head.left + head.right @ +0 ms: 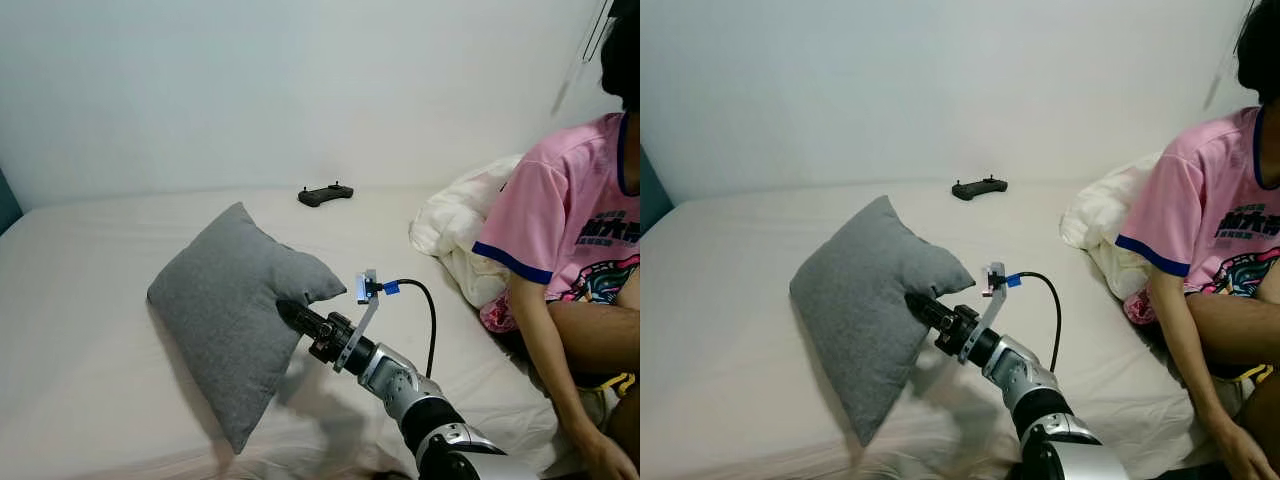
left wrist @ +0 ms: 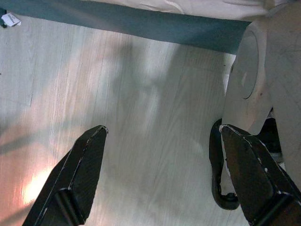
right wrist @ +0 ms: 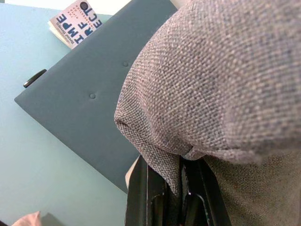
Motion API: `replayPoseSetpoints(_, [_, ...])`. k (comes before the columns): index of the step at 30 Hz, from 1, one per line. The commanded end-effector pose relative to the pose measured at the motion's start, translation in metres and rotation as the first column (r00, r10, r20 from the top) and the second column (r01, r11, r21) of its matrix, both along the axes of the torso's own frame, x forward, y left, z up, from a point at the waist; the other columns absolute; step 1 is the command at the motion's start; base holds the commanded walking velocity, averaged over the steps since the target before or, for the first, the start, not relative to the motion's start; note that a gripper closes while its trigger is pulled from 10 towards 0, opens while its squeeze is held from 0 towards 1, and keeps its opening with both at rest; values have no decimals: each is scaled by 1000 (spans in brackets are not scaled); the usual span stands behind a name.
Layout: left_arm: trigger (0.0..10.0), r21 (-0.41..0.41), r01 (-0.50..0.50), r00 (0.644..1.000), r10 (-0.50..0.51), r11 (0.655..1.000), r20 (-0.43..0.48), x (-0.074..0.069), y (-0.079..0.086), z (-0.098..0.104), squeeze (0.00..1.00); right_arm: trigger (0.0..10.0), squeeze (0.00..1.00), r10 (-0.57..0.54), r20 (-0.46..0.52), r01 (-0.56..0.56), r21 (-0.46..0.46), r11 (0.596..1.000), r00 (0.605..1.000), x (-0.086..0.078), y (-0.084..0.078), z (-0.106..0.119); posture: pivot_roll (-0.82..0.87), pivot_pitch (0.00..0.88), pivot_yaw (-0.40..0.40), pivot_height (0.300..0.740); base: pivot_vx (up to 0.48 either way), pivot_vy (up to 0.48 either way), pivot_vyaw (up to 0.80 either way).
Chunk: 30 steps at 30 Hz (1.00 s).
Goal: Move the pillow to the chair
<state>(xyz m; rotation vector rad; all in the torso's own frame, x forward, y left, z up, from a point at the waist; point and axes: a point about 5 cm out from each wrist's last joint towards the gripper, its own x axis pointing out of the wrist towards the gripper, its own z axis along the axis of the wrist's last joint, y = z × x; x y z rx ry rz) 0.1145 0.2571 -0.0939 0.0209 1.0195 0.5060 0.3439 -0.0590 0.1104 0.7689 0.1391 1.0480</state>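
right tool (image 1: 290, 312) pinching grey pillow (image 1: 232, 305) (on bed (image 1: 80, 300))

The pillow (image 1: 232, 310) is grey cloth with a coarse, matt weave; a fold of it is pinched in the right claw (image 3: 176, 188), whose fingers are matt black plastic. Behind that claw, the arm (image 1: 405, 390) is silver metal with a satin sheen. Beneath it, the bed (image 1: 80, 330) carries smooth, matt cream cloth. Below the left claw (image 2: 162, 174), the floor (image 2: 141, 117) is pale wood, lightly glossy.
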Motion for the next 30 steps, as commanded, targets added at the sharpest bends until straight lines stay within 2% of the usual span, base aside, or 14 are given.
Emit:
replayPoseSetpoints(1, [10000,-8,11,1000,-11,1000,-25,-3,-4,-3,0,0,0,2,12,-2,-9,1000,1000,0,2,1,111,2,-81,564,0,0,0])
replayPoseSetpoints(15, [10000,0,3,1000,-3,1000,22,13,0,4,0,0,0,-76,-59,71,-86,994,995,-3,-4,-16,98,3,-76,607,0,0,0])
replayPoseSetpoints(28, [10000,-7,-2,1000,2,1000,26,15,2,5,0,0,0,-69,-64,64,-85,994,996,-6,-2,-20,91,17,-71,655,-446,0,0])
replayPoseSetpoints(30, [10000,-3,2,1000,-2,1000,9,11,2,3,0,0,0,-65,-62,60,-84,995,996,-6,-2,-19,91,17,-71,664,0,0,0])
